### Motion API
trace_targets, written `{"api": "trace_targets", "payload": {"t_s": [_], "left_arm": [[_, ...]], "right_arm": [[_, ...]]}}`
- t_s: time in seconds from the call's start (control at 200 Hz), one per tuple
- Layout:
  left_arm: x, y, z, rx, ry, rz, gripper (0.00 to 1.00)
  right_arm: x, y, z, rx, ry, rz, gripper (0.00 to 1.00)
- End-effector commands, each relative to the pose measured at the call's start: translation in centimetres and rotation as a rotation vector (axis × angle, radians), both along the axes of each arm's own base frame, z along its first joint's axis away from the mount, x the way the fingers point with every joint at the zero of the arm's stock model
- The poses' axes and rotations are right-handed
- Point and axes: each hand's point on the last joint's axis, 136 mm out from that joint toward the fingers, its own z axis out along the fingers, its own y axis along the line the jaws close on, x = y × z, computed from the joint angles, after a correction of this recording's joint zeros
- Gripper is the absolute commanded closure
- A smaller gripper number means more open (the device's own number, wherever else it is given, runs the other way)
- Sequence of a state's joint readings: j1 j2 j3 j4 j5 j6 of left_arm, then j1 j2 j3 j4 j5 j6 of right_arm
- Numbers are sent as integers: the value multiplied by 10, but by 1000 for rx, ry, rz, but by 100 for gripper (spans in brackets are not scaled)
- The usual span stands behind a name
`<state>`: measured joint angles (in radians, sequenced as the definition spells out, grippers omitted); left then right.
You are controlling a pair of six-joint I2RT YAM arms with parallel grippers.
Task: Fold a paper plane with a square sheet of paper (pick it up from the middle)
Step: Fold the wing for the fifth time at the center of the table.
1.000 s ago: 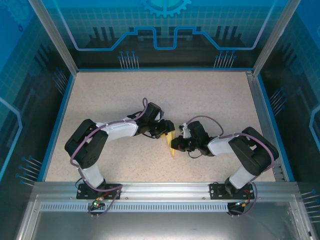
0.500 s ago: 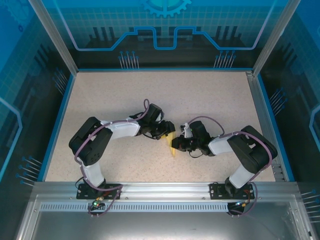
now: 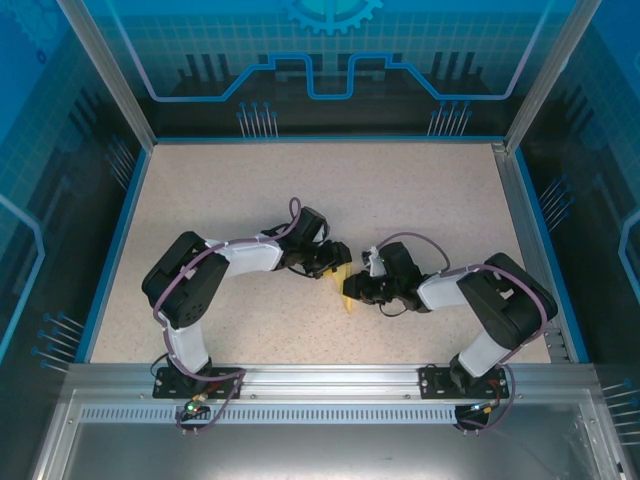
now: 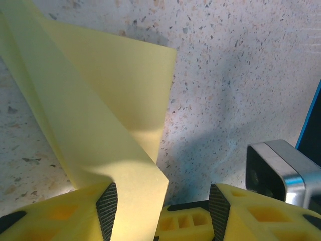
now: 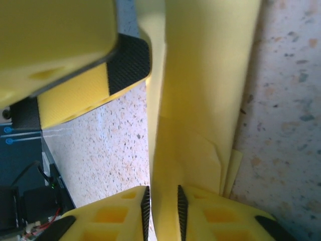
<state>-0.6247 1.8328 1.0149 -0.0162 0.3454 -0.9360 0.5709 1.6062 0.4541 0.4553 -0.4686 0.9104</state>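
The square sheet of paper (image 3: 345,291) is pale yellow and folded into a narrow strip that stands up from the table between both grippers. In the left wrist view, the paper (image 4: 95,110) leans against the left pad of my left gripper (image 4: 163,213), whose jaws stand wide apart. From the right, my right gripper (image 5: 163,211) has its pads a little apart, with the folded paper (image 5: 205,90) running up between them. The left gripper (image 3: 335,262) and right gripper (image 3: 354,290) almost touch at the table's middle.
The speckled table (image 3: 300,190) is walled by blue rails and a metal frame (image 3: 330,380) at the near edge. The left gripper's finger (image 5: 75,50) hangs close by the paper in the right wrist view. A silver-edged block (image 4: 281,170) sits right of the left jaws.
The right gripper's jaws have parted slightly around the paper. The left arm's elbow has shifted a little to the right. The paper stays where it was.
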Motion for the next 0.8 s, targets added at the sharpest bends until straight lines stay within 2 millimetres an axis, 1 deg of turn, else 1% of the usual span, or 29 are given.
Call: {"api": "trace_targets", "payload": {"t_s": [0.0,0.13,0.295,0.32,0.365,0.505,0.57,0.585,0.63,0.795], "left_arm": [[5,-9,8,-20,-25,-24,45],[5,-9,8,-22,-23,-25,45],[6,-10,7,-23,-19,-26,44],[6,-10,6,-24,-18,-27,44],[6,-11,7,-25,-18,-28,44],[6,-11,7,-26,-17,-27,45],[6,-11,7,-25,-16,-26,44],[6,-11,7,-25,-16,-27,44],[6,-11,7,-23,-14,-25,44],[7,-11,7,-24,-15,-25,44]], "right_arm": [[0,1,6,-49,-41,37,73],[3,2,7,-58,-49,35,73],[5,0,2,-74,-39,20,72],[5,0,3,-75,-40,18,71],[5,1,5,-69,-48,23,65],[6,-3,12,-85,-78,18,60],[8,-5,14,-102,-95,15,55],[5,-7,11,-119,-79,17,54],[5,-8,12,-127,-82,23,53],[8,-12,11,-168,-92,15,46]]}}
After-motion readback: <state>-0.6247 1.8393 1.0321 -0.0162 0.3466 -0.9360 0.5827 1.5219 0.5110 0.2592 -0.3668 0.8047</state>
